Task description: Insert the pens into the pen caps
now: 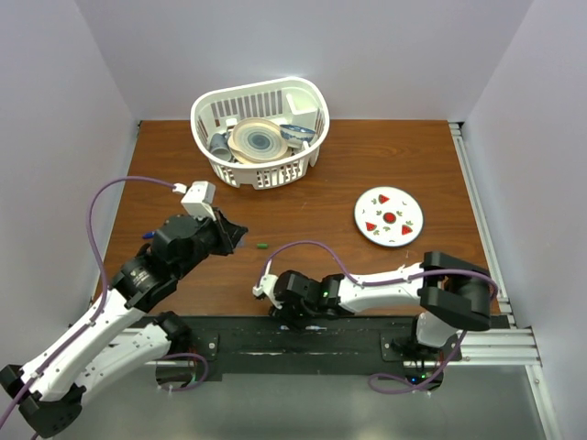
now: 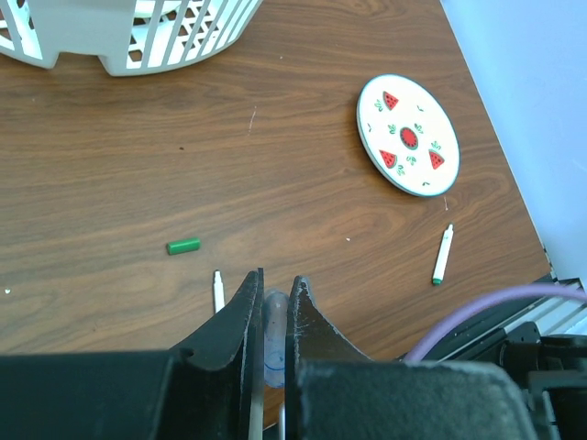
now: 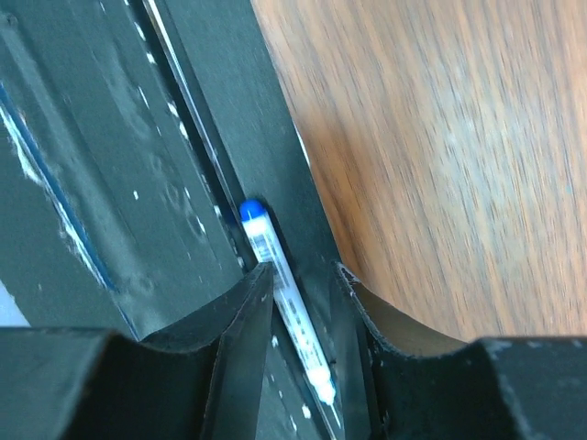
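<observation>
Blue-tipped pen (image 3: pixel 284 293) lies in the black rail (image 3: pixel 138 183) between the open jaws of my right gripper (image 3: pixel 303 272), so I should pinch it next, while my left gripper (image 2: pixel 276 278) squeezes a pale blue cap (image 2: pixel 273 323).

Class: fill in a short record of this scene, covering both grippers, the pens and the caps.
left gripper: shut on pale cap
right gripper: open, astride blue-ended pen on black base
green cap: loose on table
green-tipped pen: on table, near plate
dark-tipped pen: on table beside left gripper
basket: far side, holds dishes
</observation>
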Controlling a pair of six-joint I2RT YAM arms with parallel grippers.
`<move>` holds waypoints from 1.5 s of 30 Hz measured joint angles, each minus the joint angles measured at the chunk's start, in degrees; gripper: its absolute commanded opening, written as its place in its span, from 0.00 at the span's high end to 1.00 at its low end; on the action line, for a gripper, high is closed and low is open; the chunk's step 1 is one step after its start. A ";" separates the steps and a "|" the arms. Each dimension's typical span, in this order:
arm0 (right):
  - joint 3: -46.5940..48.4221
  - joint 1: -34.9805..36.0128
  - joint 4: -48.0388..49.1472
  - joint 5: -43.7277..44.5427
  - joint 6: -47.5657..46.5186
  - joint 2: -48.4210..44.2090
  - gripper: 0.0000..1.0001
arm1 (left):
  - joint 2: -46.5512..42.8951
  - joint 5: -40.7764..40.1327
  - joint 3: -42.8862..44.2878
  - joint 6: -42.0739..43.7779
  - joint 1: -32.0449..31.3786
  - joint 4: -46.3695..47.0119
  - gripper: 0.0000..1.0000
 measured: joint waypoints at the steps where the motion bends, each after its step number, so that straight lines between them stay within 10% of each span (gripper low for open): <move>1: 0.92 0.55 -0.22 0.59 -0.20 0.98 0.63 | 0.17 0.00 0.31 0.11 0.00 -0.11 1.00; 14: 7.39 4.87 -2.99 8.87 -1.14 8.15 0.71 | -0.15 -0.61 6.25 1.20 0.00 -2.19 1.00; 21: 10.19 5.40 -6.10 10.93 -0.24 9.81 1.00 | -1.88 -1.40 7.19 1.20 0.00 -2.97 1.00; 45: 22.32 4.57 -20.26 14.91 -13.16 4.00 1.00 | -3.67 -4.81 9.55 1.16 0.00 -6.47 1.00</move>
